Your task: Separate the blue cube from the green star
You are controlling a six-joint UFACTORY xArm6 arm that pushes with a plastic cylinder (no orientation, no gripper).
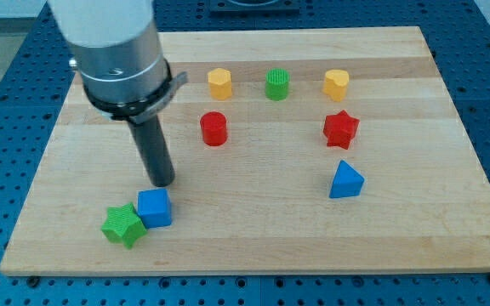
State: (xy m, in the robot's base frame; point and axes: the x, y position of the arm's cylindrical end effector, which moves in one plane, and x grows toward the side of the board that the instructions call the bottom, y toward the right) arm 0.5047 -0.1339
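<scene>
The blue cube [155, 207] sits near the view's bottom left of the wooden board. The green star [123, 224] lies just to its lower left, touching it. My tip [162, 182] is right above the blue cube's upper edge in the view, very close to it or touching it. The rod rises from there up to the arm's grey body at the view's top left.
A red cylinder [213, 128], a yellow block [219, 82], a green cylinder [277, 84], a yellow heart-like block [336, 83], a red star [340, 128] and a blue triangular block [345, 180] stand further up and right. The board's bottom edge [253, 270] is close below the green star.
</scene>
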